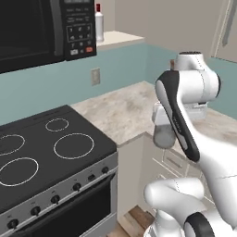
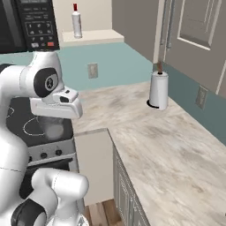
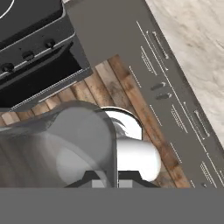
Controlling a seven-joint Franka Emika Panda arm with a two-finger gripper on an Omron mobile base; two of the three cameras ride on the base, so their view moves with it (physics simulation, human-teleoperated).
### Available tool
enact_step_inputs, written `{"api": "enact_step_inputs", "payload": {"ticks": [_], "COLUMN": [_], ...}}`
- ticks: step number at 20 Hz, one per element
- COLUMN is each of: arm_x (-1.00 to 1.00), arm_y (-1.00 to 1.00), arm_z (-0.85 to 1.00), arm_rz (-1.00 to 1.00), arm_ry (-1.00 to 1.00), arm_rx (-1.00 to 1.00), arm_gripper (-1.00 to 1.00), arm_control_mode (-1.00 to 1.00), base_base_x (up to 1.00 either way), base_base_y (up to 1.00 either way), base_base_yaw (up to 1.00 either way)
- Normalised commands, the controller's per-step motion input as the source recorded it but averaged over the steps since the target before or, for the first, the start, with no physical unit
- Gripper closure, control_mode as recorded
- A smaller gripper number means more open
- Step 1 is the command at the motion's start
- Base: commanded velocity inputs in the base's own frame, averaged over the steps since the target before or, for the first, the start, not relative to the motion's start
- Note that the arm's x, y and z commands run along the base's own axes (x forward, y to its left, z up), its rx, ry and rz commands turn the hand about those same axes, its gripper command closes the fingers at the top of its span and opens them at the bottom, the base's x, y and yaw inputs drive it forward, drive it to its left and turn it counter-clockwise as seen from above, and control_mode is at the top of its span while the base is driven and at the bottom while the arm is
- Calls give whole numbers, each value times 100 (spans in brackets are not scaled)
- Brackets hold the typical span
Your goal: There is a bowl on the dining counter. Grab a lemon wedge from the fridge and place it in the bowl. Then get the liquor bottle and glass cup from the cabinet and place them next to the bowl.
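Note:
My gripper point(image 3: 107, 180) is shut on a clear glass cup point(image 3: 57, 144), whose rim and wall loom large in the hand view. The cup point(image 1: 163, 135) hangs below the hand, over the gap between the stove and the wall counter, and appears again as the cup point(image 2: 54, 129) under the white hand in the right base view. The hand points down at the wooden floor point(image 3: 109, 87). A pale bottle with a red cap point(image 1: 98, 23) stands on a high ledge beside the microwave, also seen as the bottle point(image 2: 77, 21). The bowl, the lemon wedge, the fridge and the dining counter are out of view.
A black stove point(image 1: 46, 148) with knobs sits to the left, under a microwave point(image 1: 41, 32). The beige wall counter point(image 2: 167, 145) runs to the right over cream drawers point(image 3: 175, 100). A paper towel roll point(image 2: 158, 90) stands at its back, below grey wall cabinets point(image 2: 194, 35).

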Motion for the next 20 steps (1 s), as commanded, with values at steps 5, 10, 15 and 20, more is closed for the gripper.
{"api": "enact_step_inputs", "payload": {"ticks": [5,10,15,20], "arm_x": [0,0,0,0], "arm_y": [0,0,0,0], "arm_z": [0,0,0,0], "arm_rz": [0,0,0,0], "arm_ry": [0,0,0,0], "arm_rx": [0,0,0,0], "arm_gripper": [100,100,100,100], "arm_control_mode": [100,100,100,100], "base_base_x": [-100,-58,-31,-34], "base_base_y": [25,46,54,54], "base_base_yaw": [45,89,94,93]}}
